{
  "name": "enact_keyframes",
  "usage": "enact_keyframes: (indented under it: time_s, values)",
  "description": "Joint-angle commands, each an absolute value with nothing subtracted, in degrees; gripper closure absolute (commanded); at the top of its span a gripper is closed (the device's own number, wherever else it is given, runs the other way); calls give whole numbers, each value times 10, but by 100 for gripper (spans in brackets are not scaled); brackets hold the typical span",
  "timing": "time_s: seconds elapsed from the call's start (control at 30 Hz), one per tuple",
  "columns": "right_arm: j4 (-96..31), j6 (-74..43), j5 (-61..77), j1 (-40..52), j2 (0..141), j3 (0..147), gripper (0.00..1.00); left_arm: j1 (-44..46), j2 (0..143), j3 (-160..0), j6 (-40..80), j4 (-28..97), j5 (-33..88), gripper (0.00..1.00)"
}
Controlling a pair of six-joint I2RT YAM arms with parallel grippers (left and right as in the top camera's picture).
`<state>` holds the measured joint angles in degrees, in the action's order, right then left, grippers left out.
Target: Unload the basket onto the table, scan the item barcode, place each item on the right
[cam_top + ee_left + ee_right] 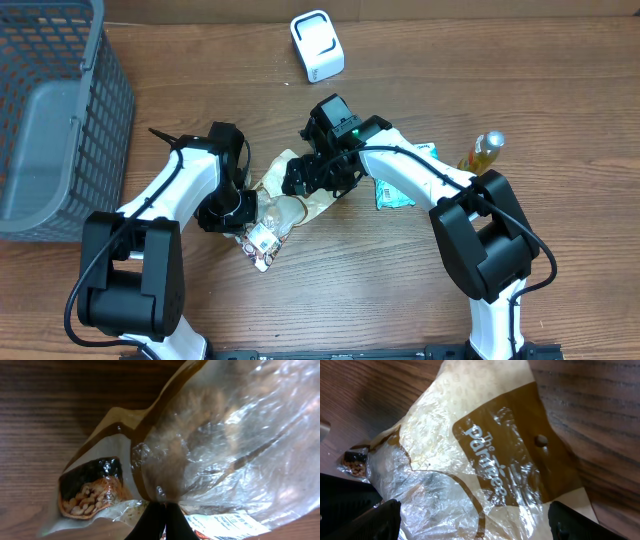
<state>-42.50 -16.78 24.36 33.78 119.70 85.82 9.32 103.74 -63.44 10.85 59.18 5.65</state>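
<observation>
Clear plastic with a brown band makes up the snack bag (pixel 283 207), which lies near the middle of the counter (pixel 400 300). The left hand (pixel 160 519) is pinched fully closed on the bag's lower edge, just beside its white label (pixel 225 522). The right hand (pixel 480 527) hangs spread wide over the bag's printed end, with its fingers (pixel 370 520) on either side. Whether they touch the bag, I cannot tell.

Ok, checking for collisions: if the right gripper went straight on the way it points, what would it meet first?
Probably the snack bag, which fills the view ahead of the open right gripper; how far off is unclear.
</observation>
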Motion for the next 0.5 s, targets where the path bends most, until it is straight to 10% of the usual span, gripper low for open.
enact_keyframes:
  time_s: [0.0,0.47]
  values:
    - [-415,-147,233,337,1198,857,9,93,1045,-622,121,580,44,96]
    - [-387,-146,191,338,1198,854,7,93,1045,-605,121,545,44,96]
